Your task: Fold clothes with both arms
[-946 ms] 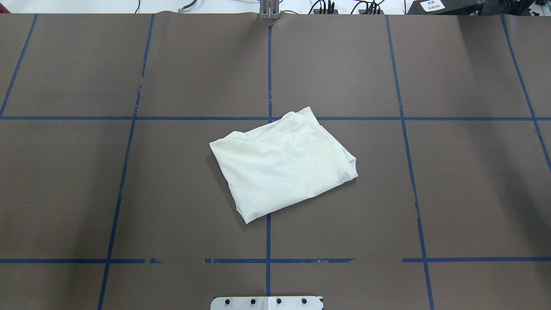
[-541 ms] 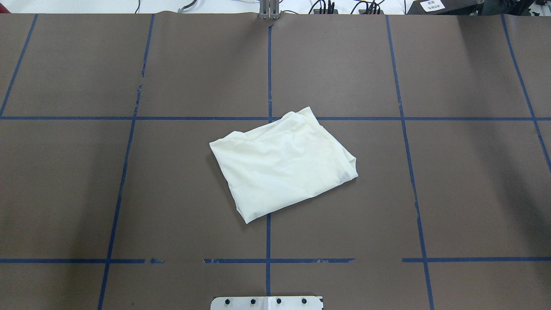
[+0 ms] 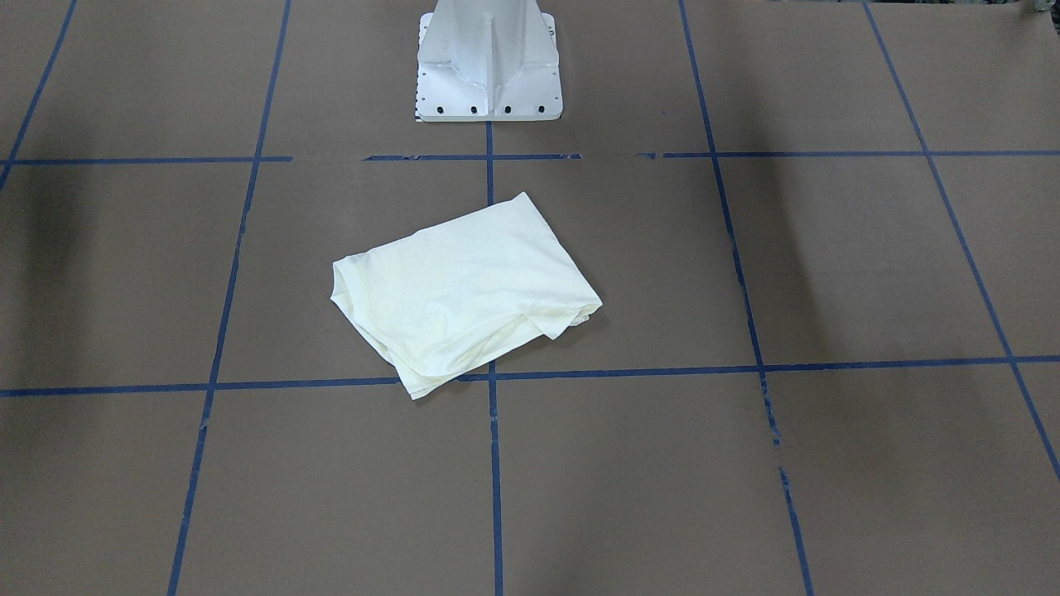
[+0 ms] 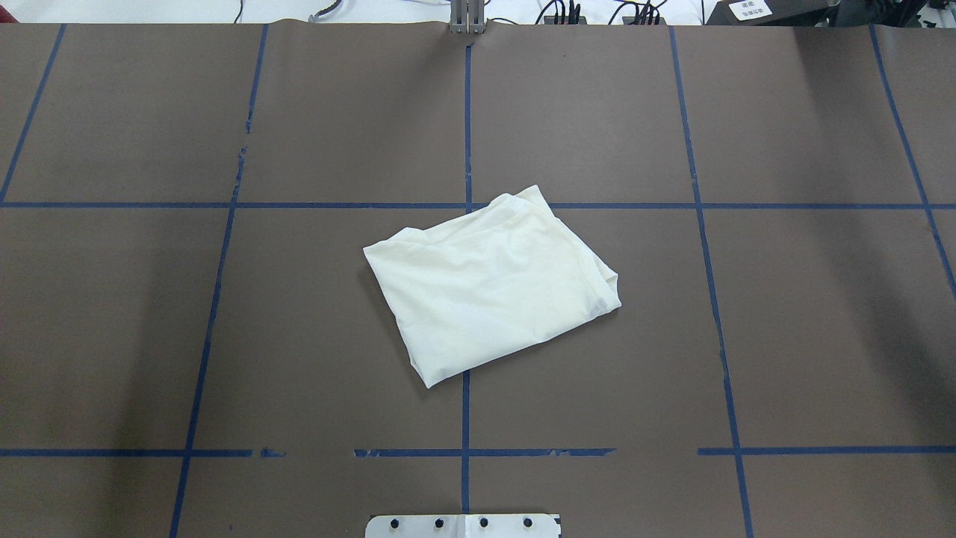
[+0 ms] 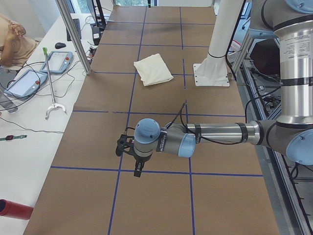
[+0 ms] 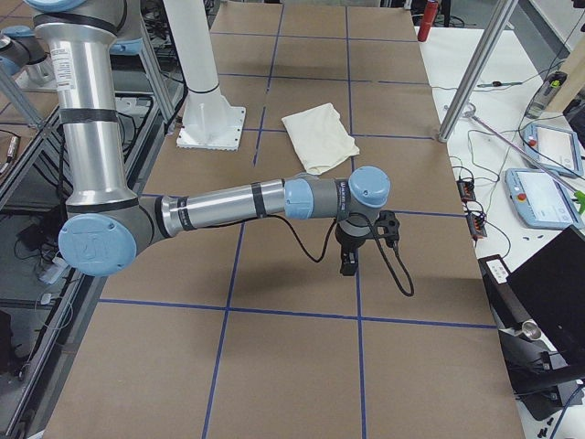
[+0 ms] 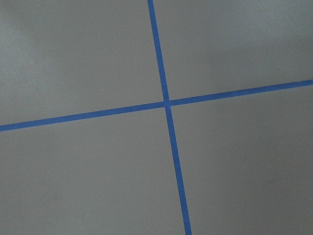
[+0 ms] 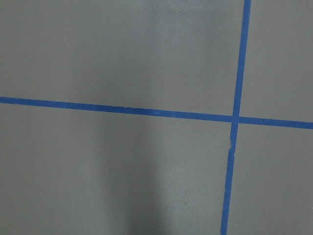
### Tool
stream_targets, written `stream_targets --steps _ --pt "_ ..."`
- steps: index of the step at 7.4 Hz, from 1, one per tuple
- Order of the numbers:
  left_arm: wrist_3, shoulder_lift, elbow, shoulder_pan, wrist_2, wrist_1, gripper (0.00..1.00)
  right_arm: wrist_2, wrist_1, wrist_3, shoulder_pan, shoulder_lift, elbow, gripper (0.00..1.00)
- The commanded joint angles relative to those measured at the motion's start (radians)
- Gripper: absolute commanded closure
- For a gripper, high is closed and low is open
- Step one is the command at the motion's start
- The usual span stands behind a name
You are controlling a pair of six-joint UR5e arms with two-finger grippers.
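Shirt point(image 4: 489, 288) lies folded, so I reckon left gripper point(image 5: 138, 171) and right gripper point(image 6: 347, 267) hang well clear of it because folding's finished; jaws I cannot tell.

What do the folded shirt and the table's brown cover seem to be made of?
The folded shirt: apparently thin knit cloth, matte cream; soft creases and layered edges. The brown cover: probably paper, matte; lies flat, no weave or shine.
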Motion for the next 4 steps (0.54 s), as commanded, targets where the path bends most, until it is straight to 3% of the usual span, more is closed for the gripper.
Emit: stream_targets --steps 1,2,4 --pt "0.001 0.004 0.004 0.0 0.0 -0.01 0.0 0.0 0.001 0.005 0.017 0.002 0.004 0.0" --pt "0.001 0.004 0.003 0.0 0.0 -0.01 0.0 0.0 0.017 0.064 0.025 0.009 0.007 0.0" --pt "0.001 0.007 0.001 0.0 0.0 -0.01 0.0 -0.005 0.248 0.287 0.025 -0.034 -0.017 0.0"
